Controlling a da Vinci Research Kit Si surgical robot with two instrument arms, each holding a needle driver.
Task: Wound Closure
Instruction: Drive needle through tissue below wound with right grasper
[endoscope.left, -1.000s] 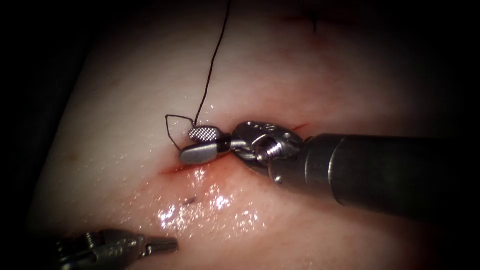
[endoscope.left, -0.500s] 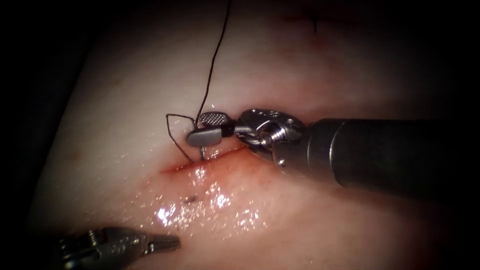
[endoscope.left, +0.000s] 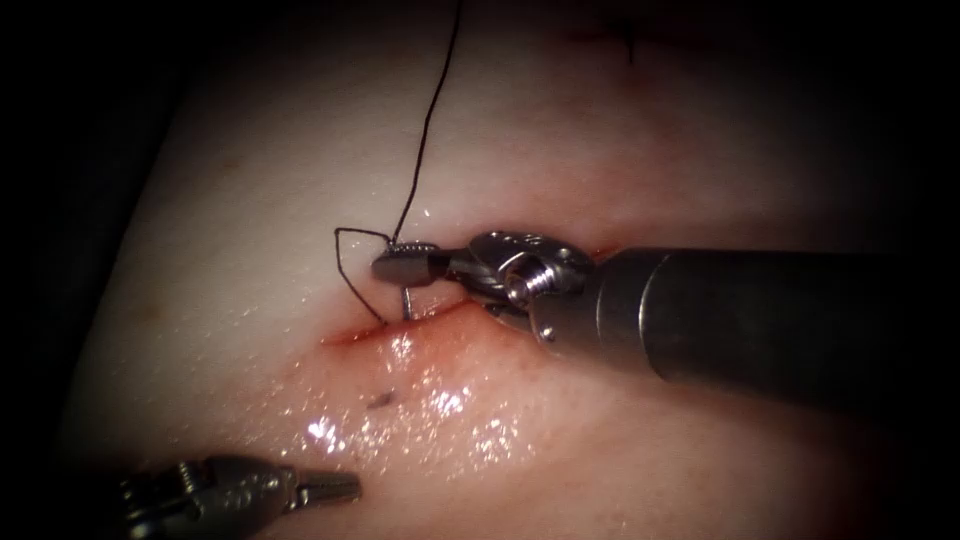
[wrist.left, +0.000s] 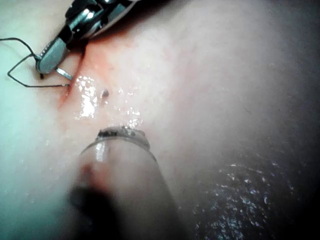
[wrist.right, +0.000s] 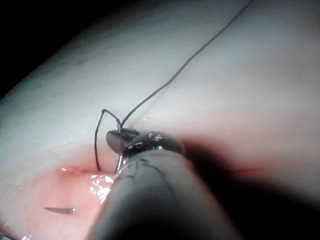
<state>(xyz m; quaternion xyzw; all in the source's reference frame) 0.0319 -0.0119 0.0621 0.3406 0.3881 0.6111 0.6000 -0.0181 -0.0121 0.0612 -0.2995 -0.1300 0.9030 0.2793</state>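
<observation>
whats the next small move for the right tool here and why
Probably a small wrist roll along the needle's curve. The right tool grips the needle with shut jaws, its point at the cut in the tissue. The left tool sits apart, holding nothing. Thread trails upward.

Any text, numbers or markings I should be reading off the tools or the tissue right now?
None: no word, number or label can be read.
Right tool: bare metal with a cross-hatched grip face, no lettering; its jaws are shut on the needle, which enters the tissue at the cut.
Left tool: plain metal, unmarked, holds nothing.
Thread: plain dark strand.
</observation>
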